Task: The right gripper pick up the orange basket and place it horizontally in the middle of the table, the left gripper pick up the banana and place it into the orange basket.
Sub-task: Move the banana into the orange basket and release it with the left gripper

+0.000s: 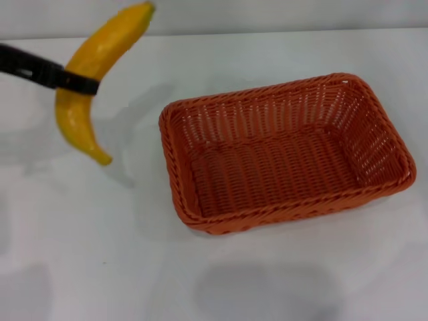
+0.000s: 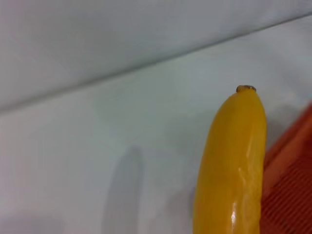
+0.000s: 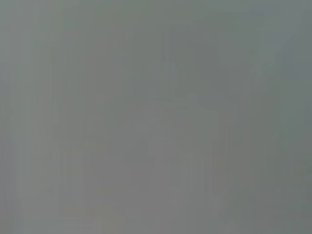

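The orange basket (image 1: 284, 150) lies lengthwise on the white table (image 1: 80, 254), right of centre, with nothing inside it. A yellow banana (image 1: 93, 73) hangs in the air to the basket's left, held about its middle by my left gripper (image 1: 80, 83), whose black fingers are shut on it. In the left wrist view the banana (image 2: 234, 165) fills the foreground with its dark tip up, and a corner of the basket (image 2: 292, 185) shows beside it. The right gripper is out of view; the right wrist view shows only plain grey.
The table's far edge (image 1: 267, 33) meets a pale wall behind the basket. Bare white tabletop stretches in front of the basket and beneath the banana.
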`<act>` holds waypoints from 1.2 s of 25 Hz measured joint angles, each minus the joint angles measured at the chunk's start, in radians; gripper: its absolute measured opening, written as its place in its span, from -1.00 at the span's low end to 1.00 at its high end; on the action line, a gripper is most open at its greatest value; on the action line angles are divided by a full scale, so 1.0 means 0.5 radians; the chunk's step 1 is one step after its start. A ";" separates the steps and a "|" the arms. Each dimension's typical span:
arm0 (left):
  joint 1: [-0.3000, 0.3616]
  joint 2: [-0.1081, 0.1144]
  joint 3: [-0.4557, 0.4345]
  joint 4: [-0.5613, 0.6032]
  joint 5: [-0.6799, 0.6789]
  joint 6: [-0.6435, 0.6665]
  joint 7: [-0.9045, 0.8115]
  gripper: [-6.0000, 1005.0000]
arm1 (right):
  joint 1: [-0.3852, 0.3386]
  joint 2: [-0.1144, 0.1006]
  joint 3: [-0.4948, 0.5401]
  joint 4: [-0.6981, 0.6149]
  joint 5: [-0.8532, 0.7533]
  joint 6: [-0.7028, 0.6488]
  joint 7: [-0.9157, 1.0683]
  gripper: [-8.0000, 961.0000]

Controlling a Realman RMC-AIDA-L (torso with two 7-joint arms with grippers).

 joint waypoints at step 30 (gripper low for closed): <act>-0.596 -0.175 0.845 0.638 -0.321 0.765 0.770 0.07 | -0.026 0.002 -0.057 0.050 0.145 0.076 -0.024 0.78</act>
